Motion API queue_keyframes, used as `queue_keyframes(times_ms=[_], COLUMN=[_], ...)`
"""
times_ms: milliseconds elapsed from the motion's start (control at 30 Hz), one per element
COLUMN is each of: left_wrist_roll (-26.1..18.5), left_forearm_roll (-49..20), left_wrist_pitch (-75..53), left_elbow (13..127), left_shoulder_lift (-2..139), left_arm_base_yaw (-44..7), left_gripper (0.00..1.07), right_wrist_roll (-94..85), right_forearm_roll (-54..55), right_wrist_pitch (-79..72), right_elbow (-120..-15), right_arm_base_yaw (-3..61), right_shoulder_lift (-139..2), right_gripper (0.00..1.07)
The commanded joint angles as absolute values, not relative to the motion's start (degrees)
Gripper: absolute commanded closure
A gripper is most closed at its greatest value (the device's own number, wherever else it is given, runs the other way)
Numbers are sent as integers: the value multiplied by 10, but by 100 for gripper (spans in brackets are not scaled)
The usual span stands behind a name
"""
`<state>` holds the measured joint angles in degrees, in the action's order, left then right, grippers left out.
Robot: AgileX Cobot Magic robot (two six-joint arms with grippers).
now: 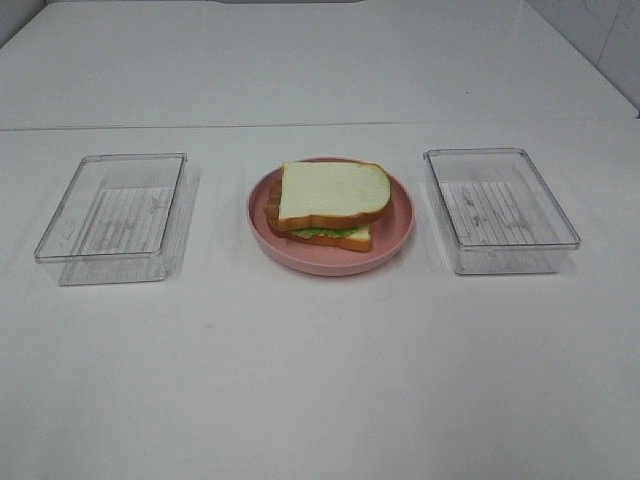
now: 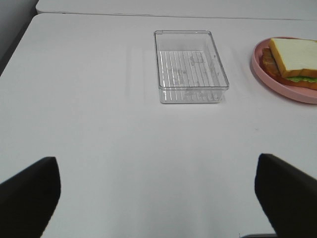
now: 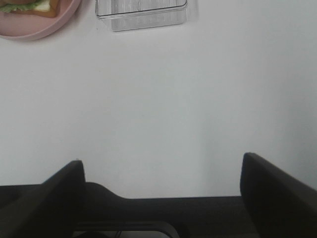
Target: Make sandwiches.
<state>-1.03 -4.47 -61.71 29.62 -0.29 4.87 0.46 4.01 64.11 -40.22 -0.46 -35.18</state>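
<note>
- One white tabletop [image 1: 320,380] carries everything; a seam runs across it toward the far edge.
- Two clear plastic trays sit on it, both with ribbed floors and nothing visible inside. Left tray [image 1: 115,215] lies toward the tabletop's left edge; right tray [image 1: 498,208] toward the right edge. Each is well apart from the plate between them.
- Pink round plate [image 1: 395,240] sits mid-tabletop, between the two trays, roughly level with them.
- Sandwich [image 1: 330,195] rests on the plate, inside its rim. Top bread slice white with orange-brown crust, set slightly askew over the lower layers; ruffled green lettuce shows at the near edge above the bottom slice; a brown strip pokes out on the left side. Other fillings cannot be made out.
- Left gripper [image 2: 158,198]: only two dark fingertips show in its wrist view, spread wide, jaws released, nothing between them. It hangs over bare tabletop near the front edge, well short of the left tray; plate and sandwich show at the edge of that view.
- Right gripper [image 3: 161,193]: dark fingers spread apart, released, nothing gripped, bare tabletop beneath. Right tray and plate rim show only partly in that view, well away.
- Neither gripper appears in the high view.
</note>
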Motion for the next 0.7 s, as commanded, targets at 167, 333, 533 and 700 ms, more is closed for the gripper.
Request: queue_keyframes(times_ms=[167, 333, 533, 700], left_wrist_roll=[-10, -10, -10, -10], left_forearm_roll=[-49, -49, -49, -49], left_wrist_pitch=[-613, -613, -613, -613], left_elbow=[296, 296, 296, 296], left_shoulder_lift=[-15, -15, -14, -14], left_arm_base_yaw=[50, 50, 50, 50], left_gripper=[6, 6, 6, 6], right_wrist_roll=[0, -9, -13, -33], right_forearm_roll=[41, 30, 29, 22], right_wrist_pitch=[677, 693, 695, 695], right_elbow=[-358, -350, -349, -349], right_arm_base_yaw=[-7, -6, -6, -6], right_shoulder_lift=[-230, -142, -82, 2], right_gripper=[25, 25, 25, 25])
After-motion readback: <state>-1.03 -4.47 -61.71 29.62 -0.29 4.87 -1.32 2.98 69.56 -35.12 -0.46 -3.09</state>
